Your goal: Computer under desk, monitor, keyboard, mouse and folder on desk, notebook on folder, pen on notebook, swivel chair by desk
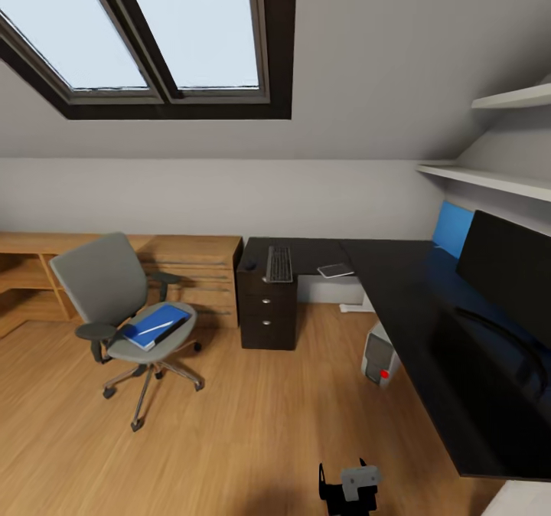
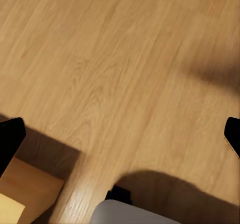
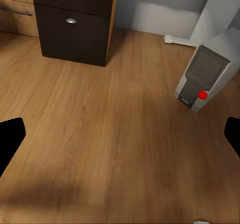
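Nearest, low in the head view: a grey-and-black part of the robot above the wooden floor. Left claw spread wide over bare floor planks, fingertips dark at both picture edges, holding nothing. Right claw likewise wide and empty, aimed at the floor before the computer. Computer standing on the floor under the worktop, red spot low on its front. Swivel chair well apart from the worktop, carrying the blue folder with the white pen lying on it. Monitor upright on the worktop's near wing. Farther back: keyboard above the black drawer unit, small dark mouse just beside it, notebook flat near the corner.
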`<state>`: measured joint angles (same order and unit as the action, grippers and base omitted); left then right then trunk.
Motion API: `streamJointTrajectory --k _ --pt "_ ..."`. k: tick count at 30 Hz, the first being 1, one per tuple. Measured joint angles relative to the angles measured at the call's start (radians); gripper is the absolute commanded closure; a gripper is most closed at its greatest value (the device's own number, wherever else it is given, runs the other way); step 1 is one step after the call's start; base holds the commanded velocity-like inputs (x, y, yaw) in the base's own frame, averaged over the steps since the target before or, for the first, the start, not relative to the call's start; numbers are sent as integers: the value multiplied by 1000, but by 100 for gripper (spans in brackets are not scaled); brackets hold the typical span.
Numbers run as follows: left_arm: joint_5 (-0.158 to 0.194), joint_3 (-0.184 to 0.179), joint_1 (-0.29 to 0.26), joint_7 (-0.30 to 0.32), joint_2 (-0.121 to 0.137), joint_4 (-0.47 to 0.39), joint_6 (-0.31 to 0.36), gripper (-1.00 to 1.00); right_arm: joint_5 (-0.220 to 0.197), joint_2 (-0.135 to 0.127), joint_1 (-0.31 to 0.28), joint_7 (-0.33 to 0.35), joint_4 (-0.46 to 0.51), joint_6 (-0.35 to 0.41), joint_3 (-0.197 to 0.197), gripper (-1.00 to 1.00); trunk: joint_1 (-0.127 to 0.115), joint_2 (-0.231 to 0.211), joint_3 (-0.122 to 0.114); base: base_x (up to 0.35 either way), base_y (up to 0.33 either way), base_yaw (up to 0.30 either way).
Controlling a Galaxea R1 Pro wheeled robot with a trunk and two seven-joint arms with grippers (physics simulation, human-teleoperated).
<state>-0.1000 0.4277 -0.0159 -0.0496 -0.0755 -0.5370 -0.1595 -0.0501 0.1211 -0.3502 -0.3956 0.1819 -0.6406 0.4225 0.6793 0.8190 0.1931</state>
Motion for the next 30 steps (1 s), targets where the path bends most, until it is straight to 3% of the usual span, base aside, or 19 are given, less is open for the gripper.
streamJointTrajectory --k 30 --pt "0 1 0 0 0 1 0 -100 1 0 0 0 -4 0 0 -100 0 0 0 323 0 0"
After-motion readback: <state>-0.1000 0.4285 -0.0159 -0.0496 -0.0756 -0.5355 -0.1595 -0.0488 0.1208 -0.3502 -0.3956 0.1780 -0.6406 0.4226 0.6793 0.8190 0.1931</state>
